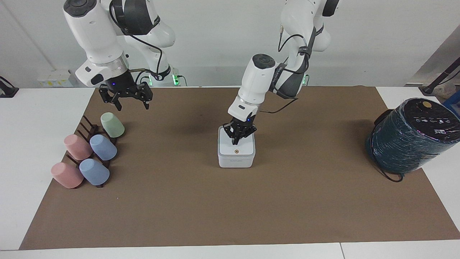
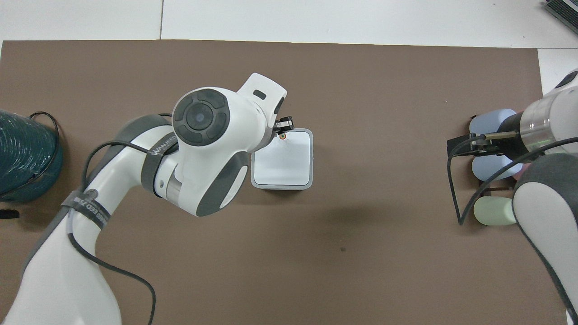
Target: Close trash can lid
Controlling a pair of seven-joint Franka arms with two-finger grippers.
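The small white trash can (image 1: 236, 160) stands mid-mat. Its white lid (image 1: 240, 149) lies flat and shut on it, orange dot up. In the overhead view the lid (image 2: 284, 160) shows almost whole. My left gripper (image 1: 237, 141) points down with its fingers together, tips at the lid's edge by the dot. I cannot tell whether they touch. In the overhead view its tip (image 2: 284, 123) is at the lid's edge by the dot. My right gripper (image 1: 132, 105) hangs open and empty over the mat above the green cup and waits.
A large dark teal wrapped cylinder (image 1: 409, 136) stands at the left arm's end of the table, also in the overhead view (image 2: 22, 158). Several pastel cups lie on a dark rack (image 1: 90, 154) at the right arm's end, under the right gripper.
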